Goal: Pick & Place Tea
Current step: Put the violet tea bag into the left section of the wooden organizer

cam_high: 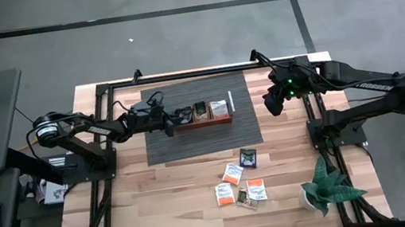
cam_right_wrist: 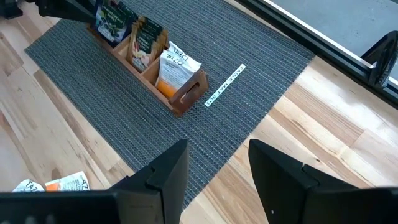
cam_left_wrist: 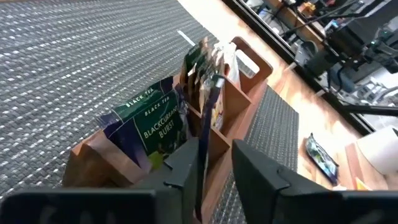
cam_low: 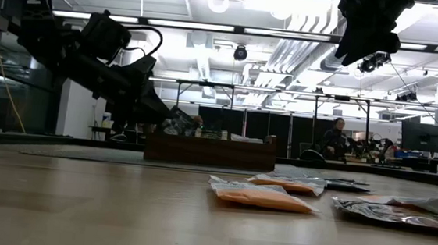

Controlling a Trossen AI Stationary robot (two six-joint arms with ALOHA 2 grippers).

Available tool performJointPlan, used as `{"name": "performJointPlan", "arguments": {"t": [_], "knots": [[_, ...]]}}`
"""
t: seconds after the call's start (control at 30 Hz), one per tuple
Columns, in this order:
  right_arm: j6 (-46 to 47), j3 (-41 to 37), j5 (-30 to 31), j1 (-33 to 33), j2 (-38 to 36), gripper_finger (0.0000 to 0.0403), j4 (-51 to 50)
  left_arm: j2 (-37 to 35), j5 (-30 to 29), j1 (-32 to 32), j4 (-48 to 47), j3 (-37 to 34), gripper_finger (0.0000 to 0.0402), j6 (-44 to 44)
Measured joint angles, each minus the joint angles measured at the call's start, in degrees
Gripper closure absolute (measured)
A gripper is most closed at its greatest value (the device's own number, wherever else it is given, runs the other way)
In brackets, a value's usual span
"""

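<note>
A brown wooden tray (cam_high: 203,117) stands on the grey mat (cam_high: 191,143) with tea sachets upright in its three compartments: dark green and purple ones (cam_left_wrist: 149,127) at the left end, orange-and-white ones (cam_right_wrist: 174,68) at the right. My left gripper (cam_left_wrist: 214,174) is open at the tray's left end (cam_high: 179,118). A dark sachet (cam_left_wrist: 208,118) stands edge-on between its fingers. Several loose sachets (cam_high: 239,184) lie flat on the bare wood near the table's front. My right gripper (cam_right_wrist: 217,174) hangs open high over the mat's right edge (cam_high: 273,103), with nothing between its fingers. My left gripper has the dark sachet's lower part (cam_left_wrist: 201,171) close against the inner side of one finger (cam_left_wrist: 186,165). The other finger (cam_left_wrist: 255,174) stands apart from it. Whether the near finger touches the sachet I cannot tell. The fingers come from the table's left, slanting slightly down.
A white label strip (cam_high: 230,101) lies on the mat right of the tray. A small potted plant (cam_high: 326,187) stands at the table's front right. A black frame (cam_high: 181,75) runs along the far edge. Bare wood lies left of the loose sachets.
</note>
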Motion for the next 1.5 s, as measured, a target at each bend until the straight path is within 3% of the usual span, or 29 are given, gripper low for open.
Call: {"name": "performJointPlan", "arguments": {"t": [0.17, 0.67, 1.23, 1.5], "knots": [[0.0, 0.0, 0.0, 0.0, 0.0, 0.0238, 0.0, 0.0, -2.0, 0.0, 0.0, 0.0, 0.0281, 0.0], [0.1, 0.0, -0.2, 0.0, 0.0, 0.0237, 0.0, -0.8, -13.7, 0.1, -0.4, -0.1, 0.0279, 2.8], [0.2, 0.0, -0.2, 0.0, 0.0, 0.0237, 0.0, -0.8, -13.3, 0.1, -0.1, -0.1, 0.0296, 3.7], [1.2, 0.0, -0.2, 0.0, 0.0, 0.0237, 0.1, -0.9, -15.5, 0.0, -0.1, -0.1, 0.0297, 8.9]]}}
